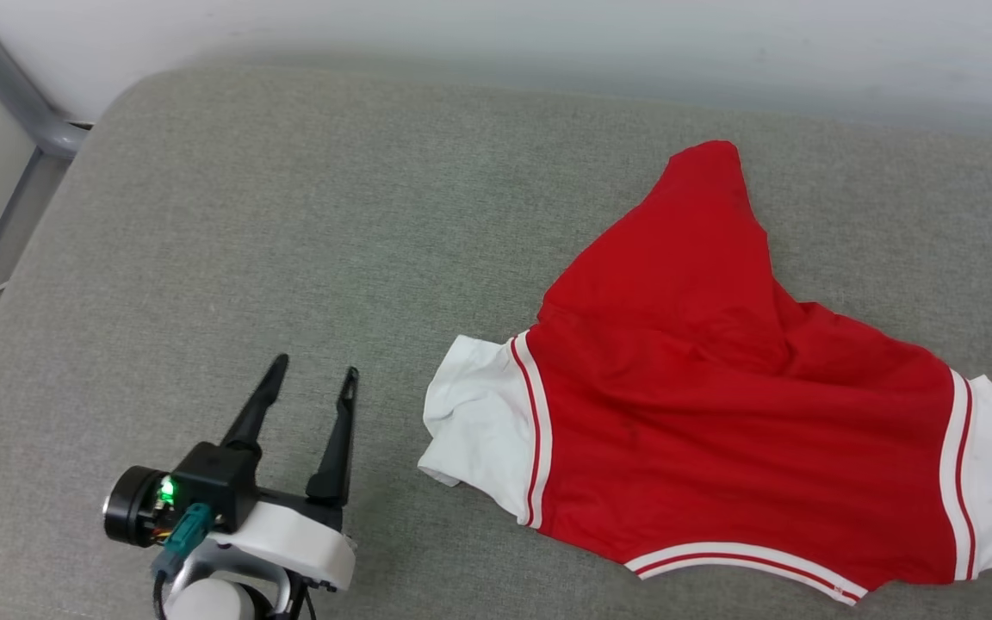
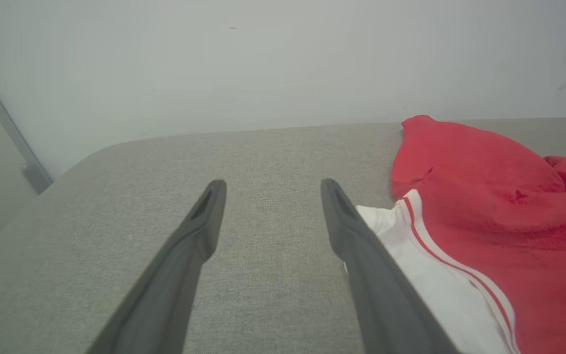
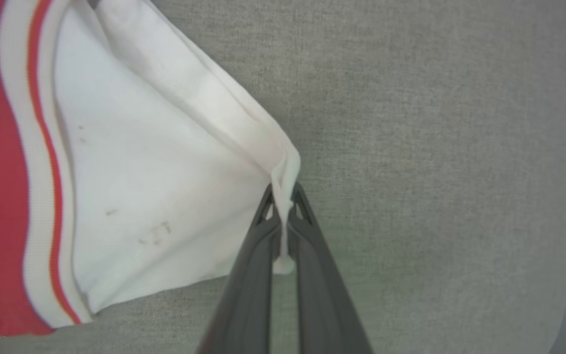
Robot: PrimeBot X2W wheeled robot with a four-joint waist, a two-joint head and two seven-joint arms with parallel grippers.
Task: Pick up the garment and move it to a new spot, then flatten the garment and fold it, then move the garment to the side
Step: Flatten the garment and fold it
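The dark two-fingered right hand (image 3: 282, 199) pinches the white sleeve corner of the thin red jersey garment (image 3: 140, 162) above grey woven upholstery (image 3: 435, 147).

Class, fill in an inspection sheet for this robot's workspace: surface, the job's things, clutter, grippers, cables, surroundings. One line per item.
Surface: grey fabric pad, rounded corner at far left.
Job's things: garment, red with white sleeves and striped trim, lying rumpled on the pad's right half, not folded.
Clutter: nothing seen.
Grippers: left gripper open, above the pad beside one white sleeve, holding nothing; right gripper shut on the edge of the other white sleeve.
Cables: teal connector with dark leads at the left wrist.
Surroundings: pale wall behind; grey metal rail at far left.
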